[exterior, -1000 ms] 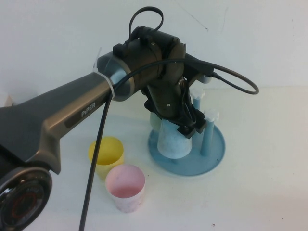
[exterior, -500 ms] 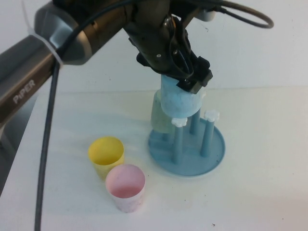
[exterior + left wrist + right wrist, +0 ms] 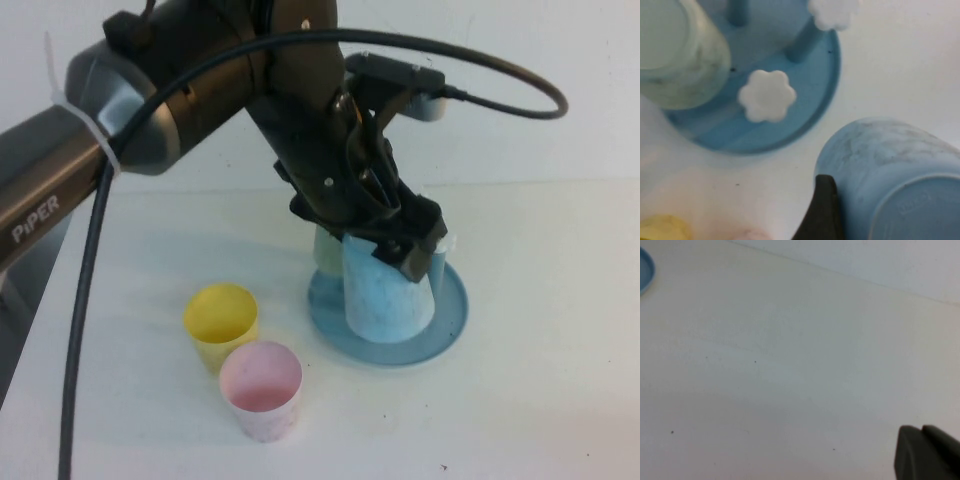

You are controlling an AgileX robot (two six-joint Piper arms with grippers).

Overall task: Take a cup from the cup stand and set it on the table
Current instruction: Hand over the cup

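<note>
My left gripper (image 3: 398,248) is shut on the light blue cup (image 3: 385,295), holding it upside down by its base, high in front of the cup stand (image 3: 455,300) and hiding the pegs. In the left wrist view the cup (image 3: 880,155) sits against one dark finger (image 3: 822,212), off the stand's rim (image 3: 832,65) and over the white table (image 3: 890,60). It does not touch the table. Three white-capped pegs (image 3: 766,95) stand bare. My right gripper (image 3: 925,452) is shut and empty over bare table (image 3: 790,365), out of the high view.
A pale green cup (image 3: 326,250) hangs upside down on a peg at the stand's far left, and shows in the left wrist view (image 3: 675,55). A yellow cup (image 3: 220,320) and a pink cup (image 3: 262,388) stand upright left of the stand.
My left gripper lifted the blue cup off its peg, then brought it forward and to the right, in front of the stand. The right arm is not seen earlier.
</note>
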